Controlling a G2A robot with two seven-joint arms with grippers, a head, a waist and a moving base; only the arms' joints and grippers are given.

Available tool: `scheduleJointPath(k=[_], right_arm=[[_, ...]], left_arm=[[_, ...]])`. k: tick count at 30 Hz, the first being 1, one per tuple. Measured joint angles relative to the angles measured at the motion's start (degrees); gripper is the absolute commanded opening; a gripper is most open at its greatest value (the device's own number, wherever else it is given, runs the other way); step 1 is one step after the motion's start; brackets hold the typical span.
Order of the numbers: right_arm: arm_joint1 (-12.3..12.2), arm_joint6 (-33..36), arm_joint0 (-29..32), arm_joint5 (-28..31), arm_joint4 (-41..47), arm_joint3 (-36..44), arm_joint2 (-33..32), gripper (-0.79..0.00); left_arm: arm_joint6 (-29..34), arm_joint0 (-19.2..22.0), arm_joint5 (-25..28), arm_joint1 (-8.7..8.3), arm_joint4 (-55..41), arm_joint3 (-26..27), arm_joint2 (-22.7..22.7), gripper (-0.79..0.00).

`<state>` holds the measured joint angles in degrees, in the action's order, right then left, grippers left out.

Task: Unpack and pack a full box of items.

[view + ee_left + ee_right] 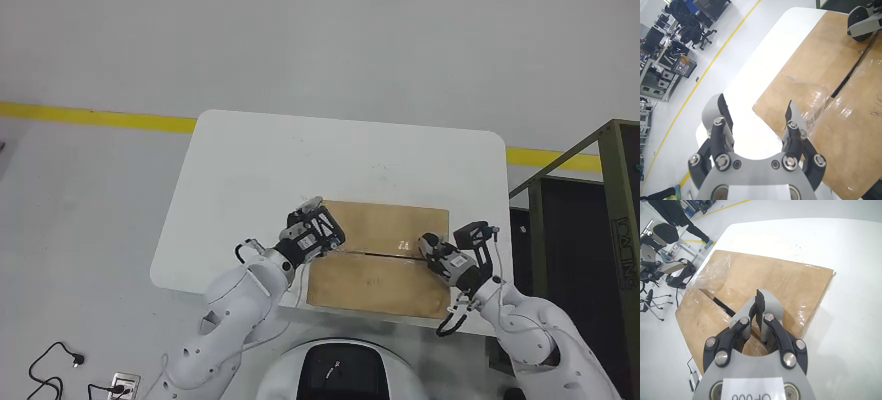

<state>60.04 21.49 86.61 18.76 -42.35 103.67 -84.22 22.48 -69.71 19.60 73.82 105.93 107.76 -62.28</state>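
Left gripper (755, 106) wide open, empty, at box (385, 232) 9 o'clock edge — right gripper (758, 298) closed over seam (385, 255) at 3 o'clock, seemingly empty; contents hidden.

Pale floor (90, 220) with a yellow line (100, 117); seemingly office chairs (691, 31) beyond.

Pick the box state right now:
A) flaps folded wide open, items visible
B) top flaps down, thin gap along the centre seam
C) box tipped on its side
B: the cardboard box lies flat on the table with both flaps down, and clear tape curls loose at one end of the seam.
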Motion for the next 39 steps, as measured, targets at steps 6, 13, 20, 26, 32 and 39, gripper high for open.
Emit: scheduleJointPath(k=[6, 13, 20, 26, 32, 39], right_arm=[[0.08, -0.01, -0.27, -0.09, 0.15, 0.12, 0.13, -0.785], [0.12, 0.03, -0.32, 0.16, 0.24, 0.05, 0.09, -0.785], [0.18, 0.04, -0.37, 0.08, 0.38, -0.22, 0.06, -0.785], [0.23, -0.05, -0.37, -0.04, 0.35, -0.30, 0.02, -0.785], [0.27, -0.18, -0.39, -0.05, 0.54, -0.46, -0.19, -0.785], [0.30, -0.31, -0.23, -0.12, 0.44, -0.35, -0.42, -0.785]], left_arm=[[1.90, 1.09, 0.80, 0.31, -1.24, -2.32, 0.73, -0.776], [3.95, 2.02, 3.60, 0.68, -2.98, -3.49, 2.70, -0.785], [4.72, 1.74, 6.47, 0.72, -3.67, -3.42, 3.88, -0.785], [5.83, 1.99, 7.91, 0.79, -4.62, -4.22, 4.21, -0.785], [6.03, 2.51, 9.29, 0.91, -5.42, -4.28, 5.01, -0.785], [6.09, 3.02, 10.64, 1.12, -7.57, -4.05, 6.04, -0.785]])
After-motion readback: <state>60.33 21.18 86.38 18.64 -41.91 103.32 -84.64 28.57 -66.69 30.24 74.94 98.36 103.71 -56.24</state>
